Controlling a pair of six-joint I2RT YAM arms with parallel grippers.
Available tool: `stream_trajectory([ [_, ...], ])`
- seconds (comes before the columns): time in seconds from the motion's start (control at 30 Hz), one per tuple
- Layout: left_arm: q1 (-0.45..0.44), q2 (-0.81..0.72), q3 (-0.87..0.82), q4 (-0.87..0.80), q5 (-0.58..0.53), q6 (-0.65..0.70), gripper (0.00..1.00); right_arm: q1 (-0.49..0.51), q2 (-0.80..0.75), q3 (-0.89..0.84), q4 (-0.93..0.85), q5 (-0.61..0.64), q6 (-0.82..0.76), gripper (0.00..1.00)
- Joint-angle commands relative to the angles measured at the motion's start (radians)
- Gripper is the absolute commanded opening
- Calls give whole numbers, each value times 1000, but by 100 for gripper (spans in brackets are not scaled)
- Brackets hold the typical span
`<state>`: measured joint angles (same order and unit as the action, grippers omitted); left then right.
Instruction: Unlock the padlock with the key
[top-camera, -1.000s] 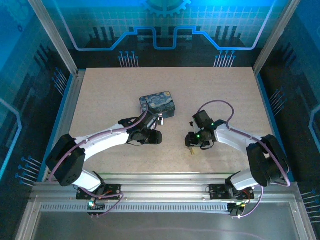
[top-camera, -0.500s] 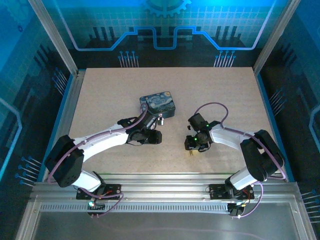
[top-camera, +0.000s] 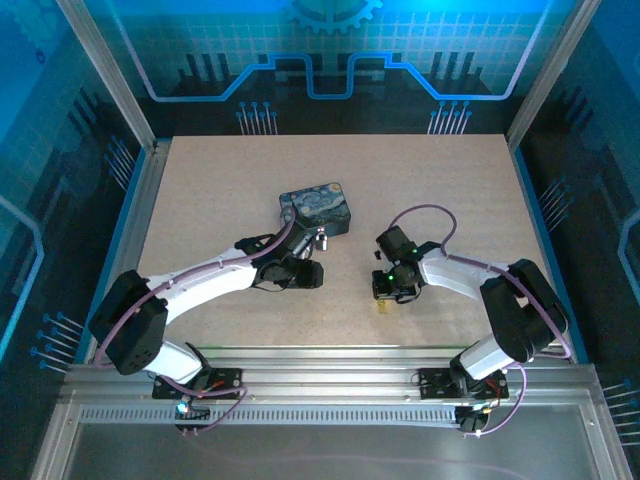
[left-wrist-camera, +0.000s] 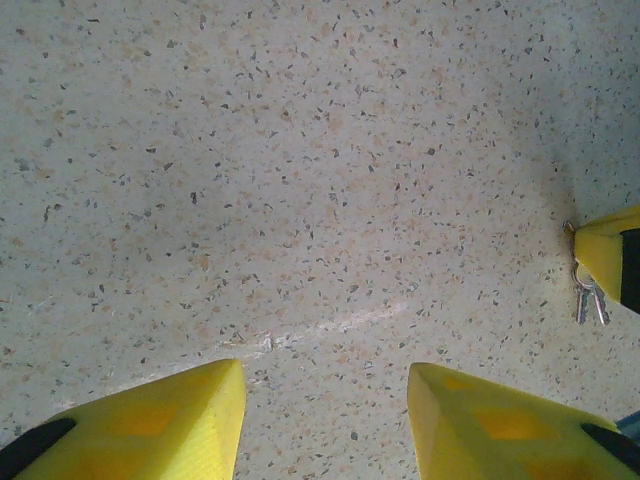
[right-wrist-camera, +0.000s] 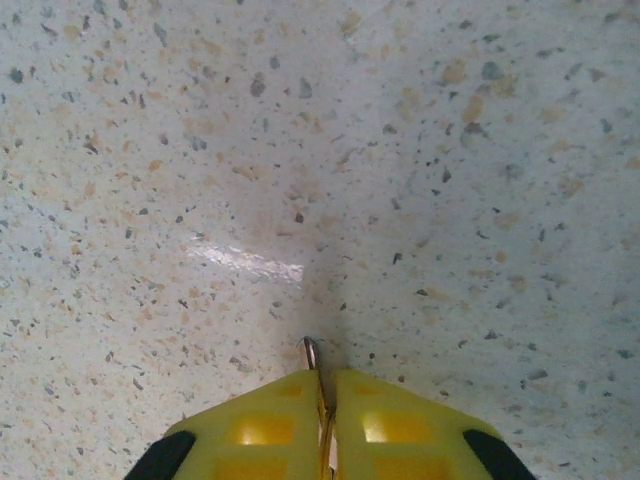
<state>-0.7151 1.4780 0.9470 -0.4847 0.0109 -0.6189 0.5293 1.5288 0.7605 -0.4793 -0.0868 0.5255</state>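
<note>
Gripping looks done: key (right-wrist-camera: 311, 352) is clamped in the closed right gripper (right-wrist-camera: 327, 378), near-right of box (top-camera: 316, 211). Left gripper (left-wrist-camera: 325, 368) is held part-open and empty, just near of box. Padlock hangs at the box's near-right edge; insertion and turning remain.

Nothing to read out here: no words, numbers or brand marks legible on anything in view. The one sign-like thing is a blue gear emblem (top-camera: 330, 10) on the back wall (top-camera: 330, 60), with circuit-style lines under it and no lettering
</note>
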Motion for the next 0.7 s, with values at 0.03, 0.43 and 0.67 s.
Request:
stream_trajectory([
  [0.03,10,-21,16,-21,-17,20,47,0,6,-11,18,-24,-28,1],
  [0.43,10,16,56,23,95,17,44,-22,-14,63,21,-89,-146,0],
  [0.67,74,16,22,147,246,-38,39,-46,-9,113,51,-210,-225,0],
])
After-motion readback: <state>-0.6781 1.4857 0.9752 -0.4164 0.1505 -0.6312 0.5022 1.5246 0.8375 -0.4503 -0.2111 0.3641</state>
